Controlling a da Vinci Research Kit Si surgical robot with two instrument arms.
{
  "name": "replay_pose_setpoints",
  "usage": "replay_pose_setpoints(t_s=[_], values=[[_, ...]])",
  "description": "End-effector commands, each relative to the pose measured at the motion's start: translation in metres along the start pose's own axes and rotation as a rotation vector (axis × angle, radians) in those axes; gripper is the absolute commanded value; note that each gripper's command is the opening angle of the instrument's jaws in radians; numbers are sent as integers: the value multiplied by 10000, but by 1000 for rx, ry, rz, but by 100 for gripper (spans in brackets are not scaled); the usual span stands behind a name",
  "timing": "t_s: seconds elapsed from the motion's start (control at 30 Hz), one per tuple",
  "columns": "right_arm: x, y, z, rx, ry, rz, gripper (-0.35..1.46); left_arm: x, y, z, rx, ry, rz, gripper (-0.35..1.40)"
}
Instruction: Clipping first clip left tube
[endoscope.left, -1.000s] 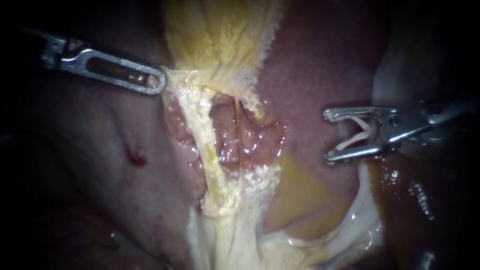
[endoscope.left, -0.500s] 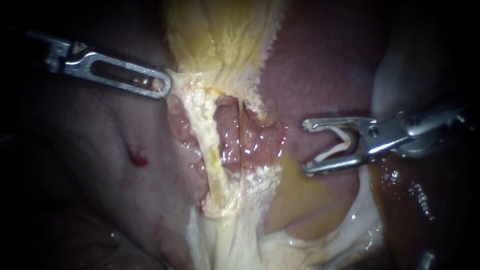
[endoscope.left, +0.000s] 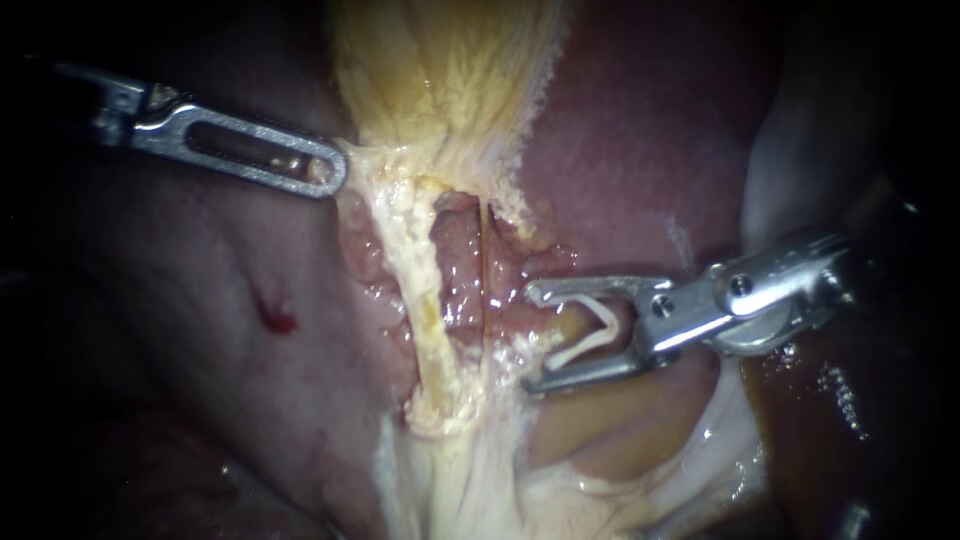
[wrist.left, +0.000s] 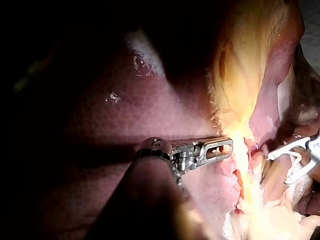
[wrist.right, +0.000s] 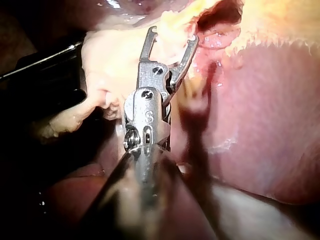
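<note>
The left tube (endoscope.left: 420, 300) is a thick pale yellow strand running down from the gallbladder (endoscope.left: 440, 80). A thin right tube (endoscope.left: 482, 270) lies beside it. My left instrument (endoscope.left: 335, 172) has its slotted jaws shut on the gallbladder's pale lower edge, also seen in the left wrist view (wrist.left: 227, 147). My right instrument (endoscope.left: 532, 338) comes in from the right, jaws wide apart and holding a white clip (endoscope.left: 590, 335). Its tips stand just right of the thin tube, with no tube between them. In the right wrist view its jaws (wrist.right: 172, 35) point at the yellow tissue.
Dark red liver (endoscope.left: 640, 130) surrounds the dissected field. A small red spot (endoscope.left: 275, 320) marks the liver at the left. Brown, glossy tissue lies at the lower right, under the right shaft. A pale fold of tissue (endoscope.left: 790, 150) rises above that shaft.
My right instrument has moved left and slightly down with the clip, from over the liver to beside the thin tube. The left instrument has shifted slightly right, still gripping.
</note>
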Motion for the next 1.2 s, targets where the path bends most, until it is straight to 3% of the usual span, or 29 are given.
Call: replay_pose_setpoints(t_s=[0.03, 0.23, 0.47, 0.97, 1.2], values=[[0, 0, 3, 0, 4, 7, 50, 0, 0, 1, 1, 0, 0, -35], [4, 2, 21, 21, 32, 32, 50, 0, 0, 2, 2, 1, 0, -35], [3, 1, 37, 32, 37, 48, 50, 0, 0, 2, 2, 1, 0, -35], [-25, 23, 58, 46, 40, 159, 50, 1, -1, 3, 4, 3, 0, -35], [-36, 31, 72, 87, 55, 204, 50, 1, -2, 3, 4, 3, 0, -35]])
